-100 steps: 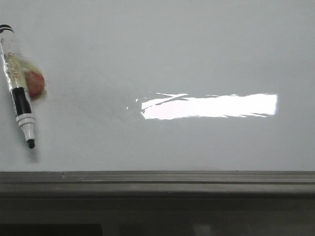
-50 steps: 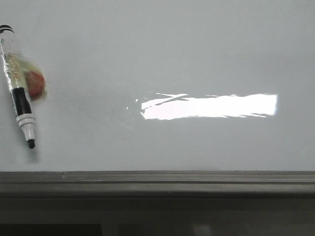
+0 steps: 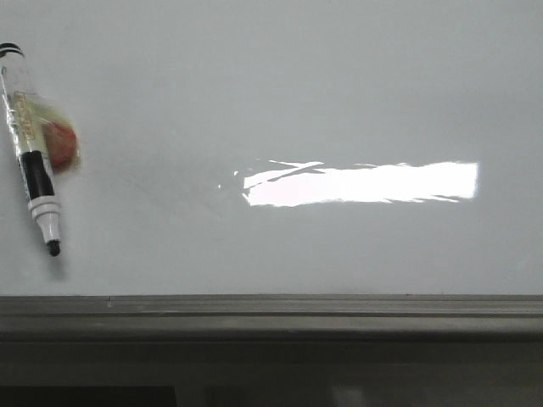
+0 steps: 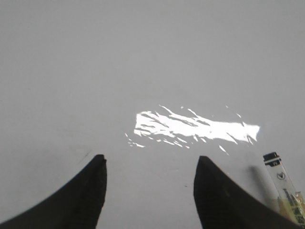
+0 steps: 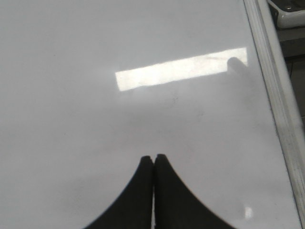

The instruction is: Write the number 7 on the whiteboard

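The whiteboard [image 3: 339, 93] fills the front view, pale grey-white and glossy, with a dark grey ledge [image 3: 271, 315] along its lower edge. No number 7 shows on it in any view. An uncapped marker [image 3: 32, 161] with a black band and black tip lies on the board at the far left, tip toward the ledge. Its rear end also shows in the left wrist view [image 4: 283, 186]. My left gripper [image 4: 150, 164] is open and empty above the bare board, beside the marker. My right gripper [image 5: 153, 158] is shut on nothing above the board [image 5: 95, 57]. Neither gripper shows in the front view.
A small red and pale green object [image 3: 59, 142] lies against the marker. A bright rectangular light glare [image 3: 361, 182] sits mid-board. The board's metal frame edge [image 5: 279, 109] runs beside my right gripper, with a pale object [image 5: 290, 12] beyond it.
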